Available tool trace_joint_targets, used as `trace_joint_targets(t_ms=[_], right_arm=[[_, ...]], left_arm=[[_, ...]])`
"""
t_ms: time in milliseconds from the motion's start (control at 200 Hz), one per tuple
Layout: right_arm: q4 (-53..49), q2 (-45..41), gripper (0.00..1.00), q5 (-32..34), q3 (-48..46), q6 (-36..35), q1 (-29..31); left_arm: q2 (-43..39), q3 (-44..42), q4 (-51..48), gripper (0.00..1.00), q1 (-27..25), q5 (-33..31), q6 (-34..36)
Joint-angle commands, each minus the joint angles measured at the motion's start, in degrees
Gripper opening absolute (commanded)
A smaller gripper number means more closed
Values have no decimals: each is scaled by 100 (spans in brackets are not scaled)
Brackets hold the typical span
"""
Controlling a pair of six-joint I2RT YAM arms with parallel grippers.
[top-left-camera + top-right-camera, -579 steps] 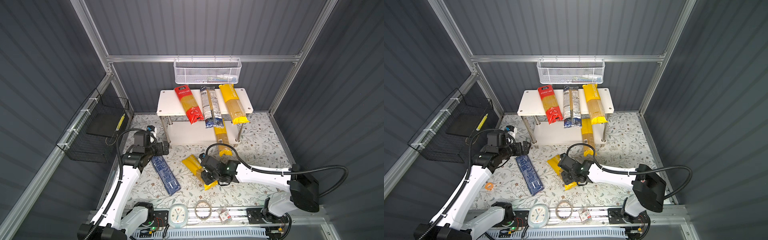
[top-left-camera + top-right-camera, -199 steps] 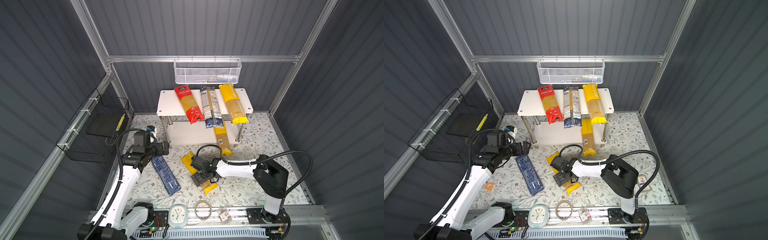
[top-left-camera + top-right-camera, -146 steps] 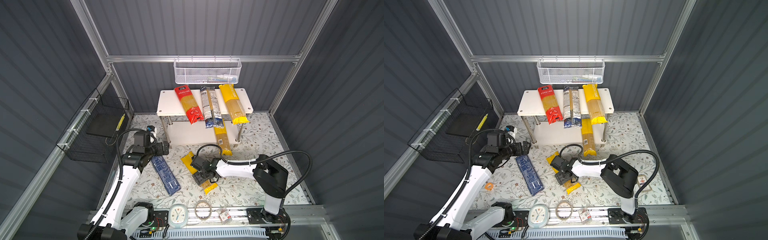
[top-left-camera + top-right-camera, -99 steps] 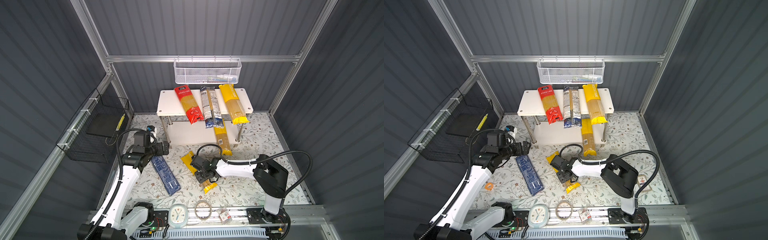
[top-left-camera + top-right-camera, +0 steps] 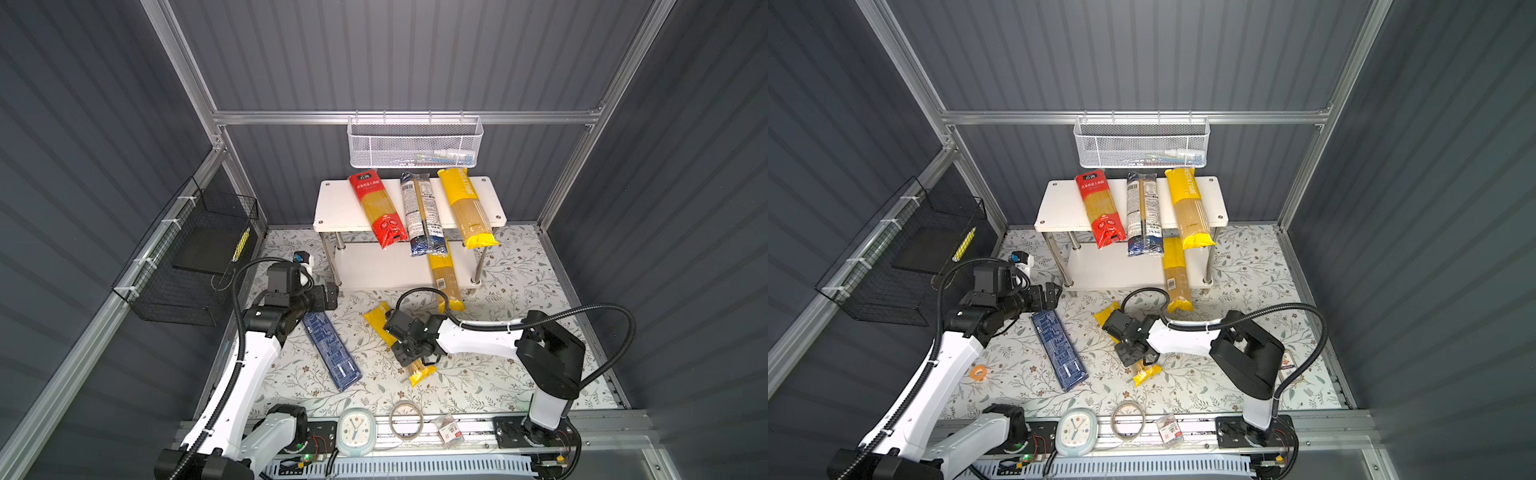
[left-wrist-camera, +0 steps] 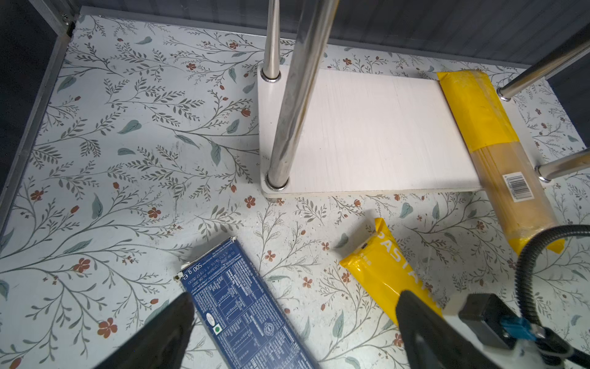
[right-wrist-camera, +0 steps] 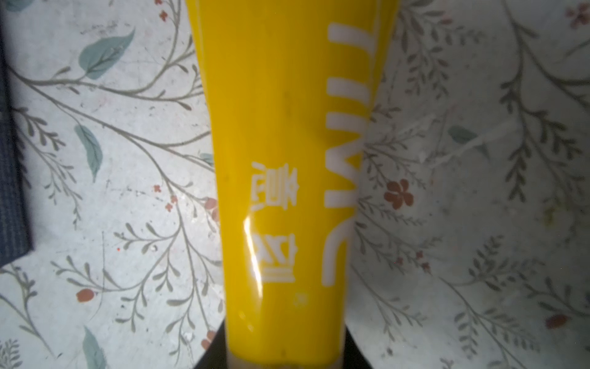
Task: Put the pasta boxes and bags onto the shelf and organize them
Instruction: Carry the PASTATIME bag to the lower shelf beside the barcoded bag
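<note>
Both top views look steeply down from high at six o'clock over the whole counter [image 5: 519,270], with the shelf [image 5: 336,203] at twelve. The left wrist view faces the shelf from low down; the right wrist view, very close, shares the yellow bag [image 7: 287,127] with it.

Walls [image 5: 415,54]: dark grey with long stripes.
Floor [image 5: 519,270]: pale, with leaves and little red flowers.
Frame [image 5: 291,117]: shiny silver bars.

Left arm [image 5: 253,357] is raised from the front base, wrist bent forward. Left gripper [image 6: 295,303] is held above the floor, jaws spread wide. Right arm [image 5: 478,337] is stretched low toward centre. Right gripper [image 5: 415,354] is pointed down, jaws clamped on the yellow bag [image 5: 377,321].
</note>
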Motion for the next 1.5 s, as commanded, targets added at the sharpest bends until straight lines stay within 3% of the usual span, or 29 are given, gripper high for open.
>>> trace_joint_targets(t_ms=[0, 185, 415, 1030, 1496], right_arm=[[228, -690, 0, 258, -69, 132, -62], [673, -1409, 0, 287, -281, 157, -224], [1014, -1672, 0, 250, -387, 264, -656], [1981, -881, 0, 351, 365, 566, -1542], [1992, -200, 2, 337, 1228, 422, -1932]], left_arm=[[-112, -60, -150, 100, 31, 18, 104], [-102, -58, -145, 100, 32, 18, 104], [-114, -65, -151, 100, 31, 27, 100], [-106, -75, -128, 100, 31, 89, 90], [-133, -79, -139, 100, 31, 36, 95]])
